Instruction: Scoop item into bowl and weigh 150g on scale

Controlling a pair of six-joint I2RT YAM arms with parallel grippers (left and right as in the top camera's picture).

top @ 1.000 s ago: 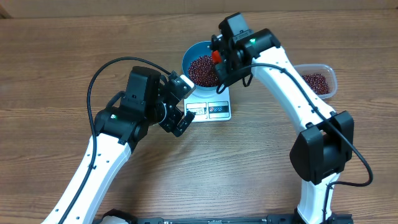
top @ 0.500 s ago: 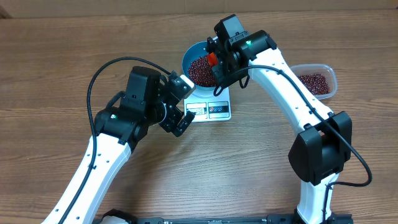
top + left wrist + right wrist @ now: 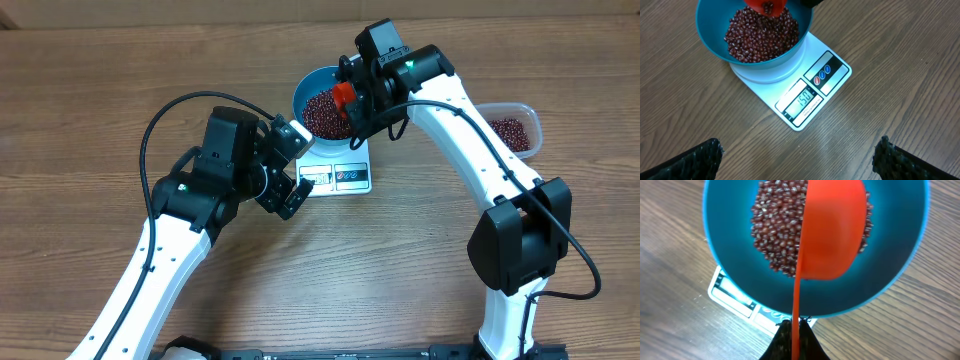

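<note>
The blue bowl (image 3: 304, 88) stands on the white scale (image 3: 341, 177), holding a pile of dark red-brown beans (image 3: 320, 113). My right gripper (image 3: 356, 98) is shut on the thin handle of an orange scoop (image 3: 343, 95), which hangs tilted over the beans. In the right wrist view, the scoop (image 3: 832, 230) covers part of the beans (image 3: 777, 230) inside the bowl (image 3: 890, 265). Left of the scale, my left gripper (image 3: 301, 168) stands open and holds nothing. Its wrist view shows the bowl (image 3: 715, 30), the beans (image 3: 762, 35) and the scale (image 3: 810, 95) with its display lit.
A clear plastic tub (image 3: 512, 130) with more beans stands at the right, behind the right arm. Bare wooden table lies in front of the scale and at the left. The left arm's black cable arcs above the table.
The right gripper and the scoop swayed slightly left over the bowl and back to the right. The left arm has not moved.
</note>
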